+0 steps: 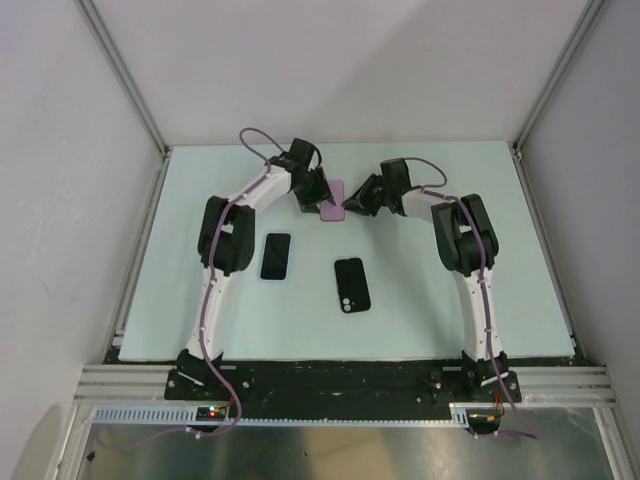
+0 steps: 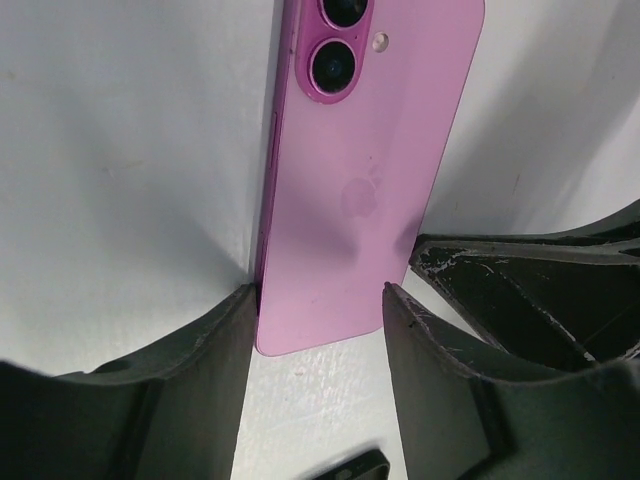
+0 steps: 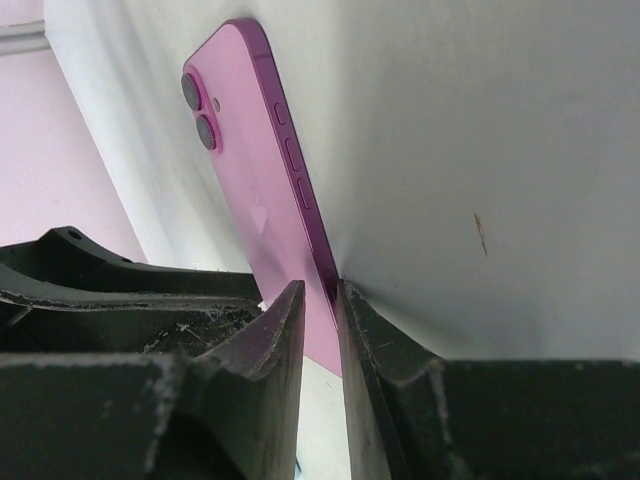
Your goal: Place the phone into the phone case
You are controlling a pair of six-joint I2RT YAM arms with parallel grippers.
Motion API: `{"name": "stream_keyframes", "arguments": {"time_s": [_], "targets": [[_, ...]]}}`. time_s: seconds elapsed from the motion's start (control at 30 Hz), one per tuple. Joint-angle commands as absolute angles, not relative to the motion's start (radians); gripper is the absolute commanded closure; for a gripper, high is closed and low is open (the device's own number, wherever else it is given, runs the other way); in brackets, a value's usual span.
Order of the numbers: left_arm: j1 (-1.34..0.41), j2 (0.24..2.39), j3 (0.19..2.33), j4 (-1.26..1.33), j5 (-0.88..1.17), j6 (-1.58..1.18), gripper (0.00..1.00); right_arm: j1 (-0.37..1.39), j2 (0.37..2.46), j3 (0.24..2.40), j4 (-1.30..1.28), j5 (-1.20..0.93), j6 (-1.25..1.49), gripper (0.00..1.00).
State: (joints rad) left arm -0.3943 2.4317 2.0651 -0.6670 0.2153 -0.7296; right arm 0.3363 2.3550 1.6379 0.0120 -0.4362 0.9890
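The pink phone (image 1: 333,204) is held back-up and tilted above the far middle of the table, between both grippers. My left gripper (image 1: 318,196) spans its width at the bottom end; in the left wrist view (image 2: 320,295) both fingertips touch the phone's (image 2: 370,180) long edges. My right gripper (image 1: 353,204) pinches one long edge through its thickness, as the right wrist view (image 3: 322,290) shows on the phone (image 3: 255,190). A light-blue-rimmed phone case (image 1: 276,257) lies flat nearer the arms, left of centre.
A black phone-shaped item with camera holes (image 1: 351,285) lies right of the blue-rimmed case; its tip shows in the left wrist view (image 2: 350,468). Metal frame posts stand at the table's far corners (image 1: 165,150).
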Motion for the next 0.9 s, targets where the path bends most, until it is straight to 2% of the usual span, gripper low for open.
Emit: {"name": "stream_keyframes", "arguments": {"time_s": [0.0, 0.67, 0.73, 0.87], "targets": [[-0.442, 2.369, 1.994, -0.683, 0.260, -0.704, 0.42, 0.375, 2.294, 1.550, -0.026, -0.475, 0.954, 0.75], [-0.571, 2.125, 1.660, -0.660, 0.074, -0.687, 0.44, 0.402, 1.987, 1.065, 0.145, -0.467, 0.964, 0.77], [-0.583, 2.116, 1.656, -0.660, 0.031, -0.686, 0.42, 0.385, 1.955, 1.037, 0.150, -0.466, 0.955, 0.77], [-0.608, 2.117, 1.677, -0.662, -0.078, -0.656, 0.31, 0.346, 1.889, 1.014, 0.127, -0.462, 0.912, 0.75]]}}
